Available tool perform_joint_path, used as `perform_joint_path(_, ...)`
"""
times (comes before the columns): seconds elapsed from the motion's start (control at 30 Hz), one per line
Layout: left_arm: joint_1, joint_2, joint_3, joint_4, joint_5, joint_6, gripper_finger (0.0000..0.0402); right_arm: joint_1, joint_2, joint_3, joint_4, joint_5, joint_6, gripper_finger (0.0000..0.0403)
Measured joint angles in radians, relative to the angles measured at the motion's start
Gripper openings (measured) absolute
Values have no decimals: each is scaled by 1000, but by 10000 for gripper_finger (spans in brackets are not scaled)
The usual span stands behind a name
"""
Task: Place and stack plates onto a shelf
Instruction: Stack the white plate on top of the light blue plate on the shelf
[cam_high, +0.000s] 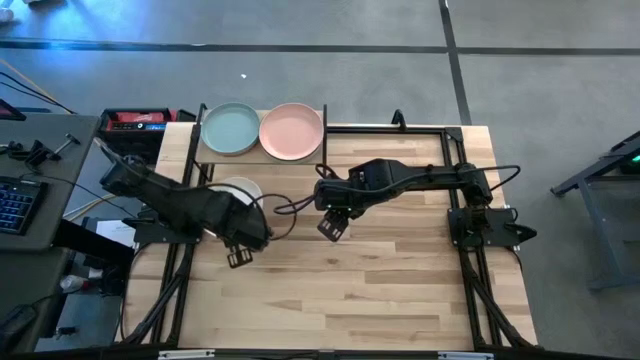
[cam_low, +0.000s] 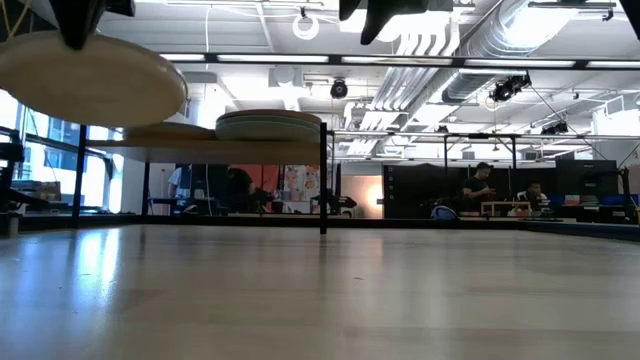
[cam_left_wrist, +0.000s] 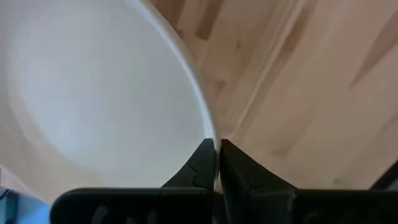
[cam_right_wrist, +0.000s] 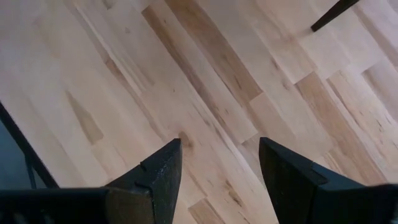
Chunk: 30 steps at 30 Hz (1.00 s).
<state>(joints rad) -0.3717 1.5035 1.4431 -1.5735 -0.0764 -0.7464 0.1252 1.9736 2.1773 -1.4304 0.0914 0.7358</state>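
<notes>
Fingers of the left gripper pinch the rim of a white plate, held off the surface near the shelf; the right gripper hangs over bare boards, fingers spread and empty.

Shelf at the far left of the surface already carries a pale blue plate and a pink plate side by side. Low view puts the white plate at about shelf height, apart from it. Judgement: step in hand is carry-to-shelf. To do it well, keep the plate level, clear the board edge, centre it over one shelved plate, lower until seated, then release. Hard to tell: most of the white plate hides under the left arm from above; which stack is meant is unclear.
</notes>
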Motion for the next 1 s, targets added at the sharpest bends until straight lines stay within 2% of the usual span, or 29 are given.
perform_joint_path(0.27, 68, -54, 1, 2, -61, 53, 1, 0, 0, 0, 3, 21, 16, 190)
perform_joint_path(0.47, 136, -69, 1, 4, -103, 154, 1, -3, 0, 0, 4, 71, 16, 190)
perform_joint_path(0.83, 244, -96, 1, 4, -91, 263, 1, -10, 0, 0, 3, 77, 16, 190)
perform_joint_path(1.0, 321, -96, 1, 2, -151, 343, 1, -20, 0, 0, 3, 92, 16, 190)
